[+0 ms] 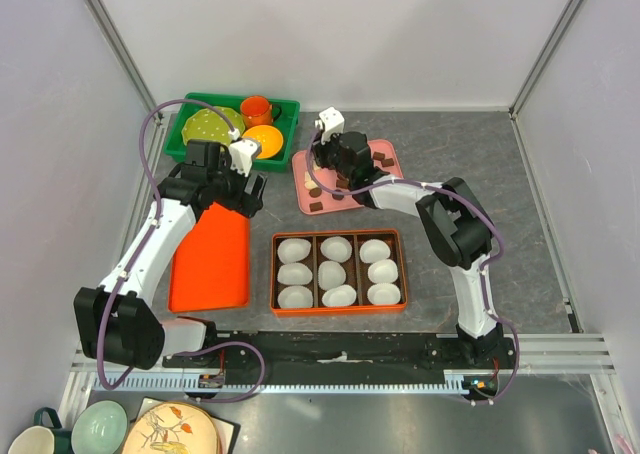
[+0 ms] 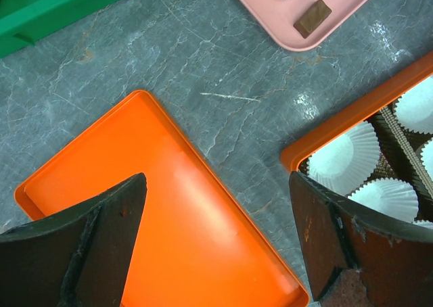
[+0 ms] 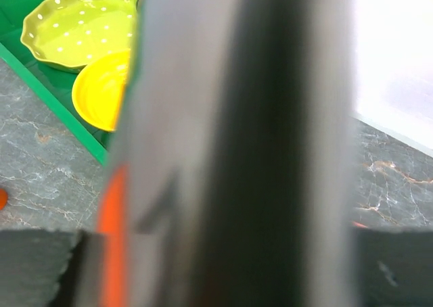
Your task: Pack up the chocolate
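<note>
Chocolate pieces lie scattered on the pink tray, brown squares at its far corner and along its near edge; the left wrist view catches one by the tray's rim. The right gripper hangs over that pink tray, well above the pieces. Its own arm hides its jaws from above and a blurred grey shape fills its wrist view, so I cannot tell whether they hold anything.

Just near of the pink tray sits the orange box, each of its three long compartments holding three white paper cups; no chocolate shows in them. Left of the pink tray lies a flat orange tray, and the left gripper hovers over it, jaws spread wide with nothing between them. Beyond the pink tray's left end, a green bin holds a spotted lime dish, a yellow bowl and an orange cup.
</note>
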Motion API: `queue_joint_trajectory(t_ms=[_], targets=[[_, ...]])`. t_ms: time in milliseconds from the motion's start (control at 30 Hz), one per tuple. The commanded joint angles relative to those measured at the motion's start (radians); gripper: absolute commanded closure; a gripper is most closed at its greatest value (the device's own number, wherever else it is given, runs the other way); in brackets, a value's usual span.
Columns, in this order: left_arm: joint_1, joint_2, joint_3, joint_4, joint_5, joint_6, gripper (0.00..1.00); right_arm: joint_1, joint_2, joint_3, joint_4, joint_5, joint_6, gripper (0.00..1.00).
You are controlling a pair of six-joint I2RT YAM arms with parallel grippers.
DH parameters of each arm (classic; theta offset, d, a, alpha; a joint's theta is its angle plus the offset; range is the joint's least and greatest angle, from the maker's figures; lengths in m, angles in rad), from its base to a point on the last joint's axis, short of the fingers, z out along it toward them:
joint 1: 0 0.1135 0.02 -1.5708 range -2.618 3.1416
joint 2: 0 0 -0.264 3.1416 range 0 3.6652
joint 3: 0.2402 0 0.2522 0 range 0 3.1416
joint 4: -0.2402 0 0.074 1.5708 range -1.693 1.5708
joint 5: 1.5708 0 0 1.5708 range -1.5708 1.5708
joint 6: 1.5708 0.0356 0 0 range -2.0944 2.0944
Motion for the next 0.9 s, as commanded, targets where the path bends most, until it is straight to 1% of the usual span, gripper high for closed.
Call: queue_joint_trajectory(t_ms=[0, 133, 300, 433, 467, 567, 733, 867], targets=[[0.004, -0.032, -0.015, -0.002, 0.0, 0.029, 0.07, -0.001, -0.052, 0.055, 0.005, -0.018, 0.008, 0.64], [0.004, -0.041, -0.015, -0.01, 0.004, 0.026, 0.07, 0.005, -0.147, 0.023, 0.001, -0.044, 0.0, 0.66], [0.004, -0.039, -0.018, -0.015, -0.034, 0.008, 0.07, 0.037, -0.299, -0.135, 0.03, -0.047, 0.003, 0.67], [0.004, -0.024, -0.013, -0.019, -0.119, -0.033, 0.07, 0.108, -0.466, -0.268, 0.033, -0.038, 0.026, 0.69], [0.006, -0.023, -0.015, -0.022, -0.13, -0.038, 0.07, 0.122, -0.495, -0.331, 0.041, -0.041, 0.032, 0.69], [0.009, -0.033, -0.027, -0.033, -0.134, -0.05, 0.07, 0.177, -0.604, -0.441, 0.045, -0.03, 0.049, 0.69], [0.01, -0.061, -0.05, -0.044, -0.123, -0.046, 0.07, 0.257, -0.741, -0.535, -0.002, -0.053, 0.063, 0.69], [0.015, -0.064, -0.058, -0.05, -0.127, -0.046, 0.07, 0.311, -0.787, -0.563, -0.033, -0.072, 0.057, 0.69]])
